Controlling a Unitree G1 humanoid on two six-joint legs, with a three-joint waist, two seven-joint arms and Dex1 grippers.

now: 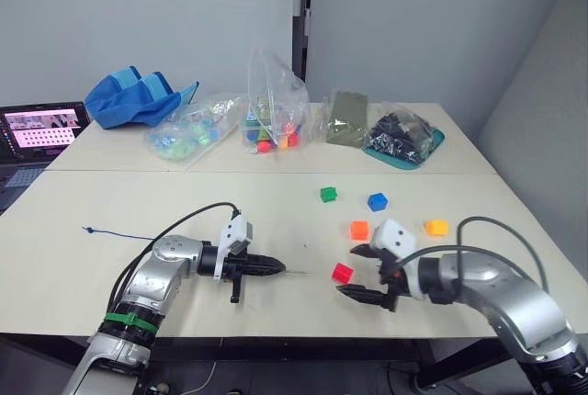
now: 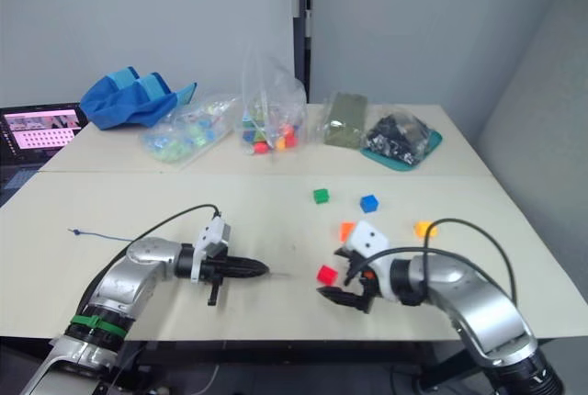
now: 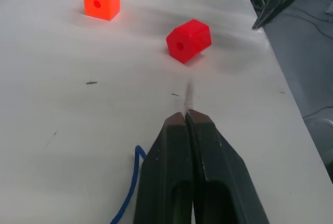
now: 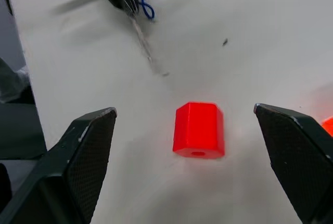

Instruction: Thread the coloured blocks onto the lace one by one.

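Near the table's (image 1: pixel 110 230) front edge, our left tool (image 1: pixel 283 271) pinches the lace (image 3: pixel 188 91) with its stiff tip pointing along the front edge at the red block (image 1: pixel 343 273), which lies between the spread fingers of our right tool (image 1: pixel 360 272).

Five loose cubes: red (image 1: pixel 342 273), orange (image 1: pixel 359 230), yellow (image 1: pixel 436 227), blue (image 1: pixel 377 201), green (image 1: pixel 328 194), one lace (image 1: pixel 119 234), three clear bags (image 1: pixel 273 106)

A blue cloth (image 1: pixel 138 96), clear bags (image 1: pixel 273 106) and a laptop (image 1: pixel 41 129) line the table's (image 1: pixel 110 202) far edge.
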